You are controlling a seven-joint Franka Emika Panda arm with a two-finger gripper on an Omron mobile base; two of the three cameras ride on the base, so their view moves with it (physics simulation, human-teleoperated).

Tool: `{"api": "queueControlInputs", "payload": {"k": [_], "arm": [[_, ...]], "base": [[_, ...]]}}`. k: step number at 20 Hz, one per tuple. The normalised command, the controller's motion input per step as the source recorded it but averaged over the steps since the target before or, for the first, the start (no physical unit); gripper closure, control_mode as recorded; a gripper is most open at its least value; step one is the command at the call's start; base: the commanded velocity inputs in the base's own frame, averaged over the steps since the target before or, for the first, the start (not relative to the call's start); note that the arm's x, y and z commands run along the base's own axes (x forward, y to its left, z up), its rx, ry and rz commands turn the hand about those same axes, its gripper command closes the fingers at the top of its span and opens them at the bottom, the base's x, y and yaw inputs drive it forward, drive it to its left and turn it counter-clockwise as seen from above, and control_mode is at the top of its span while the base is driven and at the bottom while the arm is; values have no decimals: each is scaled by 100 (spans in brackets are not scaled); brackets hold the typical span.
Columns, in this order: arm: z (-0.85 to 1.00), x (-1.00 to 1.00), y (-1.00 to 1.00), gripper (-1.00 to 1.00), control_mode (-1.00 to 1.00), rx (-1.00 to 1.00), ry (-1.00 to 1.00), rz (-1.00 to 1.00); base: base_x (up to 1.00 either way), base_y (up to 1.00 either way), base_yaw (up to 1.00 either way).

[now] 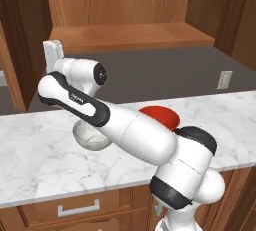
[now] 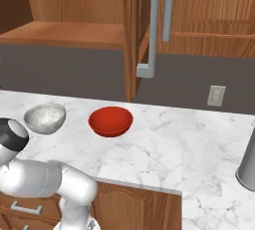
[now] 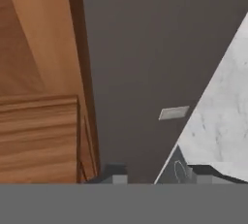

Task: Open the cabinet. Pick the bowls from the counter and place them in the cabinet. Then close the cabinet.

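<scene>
The cabinet [image 1: 130, 36] is open, baring a wooden shelf [image 2: 64, 32]. Its open door [image 2: 131, 40] stands edge-on toward me with a long grey handle [image 2: 153, 30]; the other door [image 2: 209, 15] is open too. Both bowls rest on the counter [image 2: 164, 144]: the marble bowl [image 2: 45, 118] on the left and the red bowl [image 2: 110, 121] beside it. My arm hides part of the marble bowl [image 1: 90, 139] and of the red bowl [image 1: 162, 115]. My gripper [image 1: 52, 51] hangs high at the left, above and apart from both bowls. Its fingertips [image 3: 114, 173] stand apart with nothing between them.
A wall outlet [image 2: 216, 95] sits on the grey backsplash right of the bowls, and as the outlet [image 3: 173, 113] it lies ahead of the hand. A grey metal vessel [image 2: 246, 167] stands at the counter's far right. Drawers with short handles [image 1: 77, 208] run below the counter.
</scene>
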Motion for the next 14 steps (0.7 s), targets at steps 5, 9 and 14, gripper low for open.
{"api": "queueControlInputs", "payload": {"k": [5,9,14], "arm": [[1,20,52,-100,-100,-15,13,2],[12,-11,-31,-100,-100,1,8,14],[45,-29,-51,-100,-100,6,15,18]], "base": [[0,0,0],[0,0,0],[0,0,0]]}}
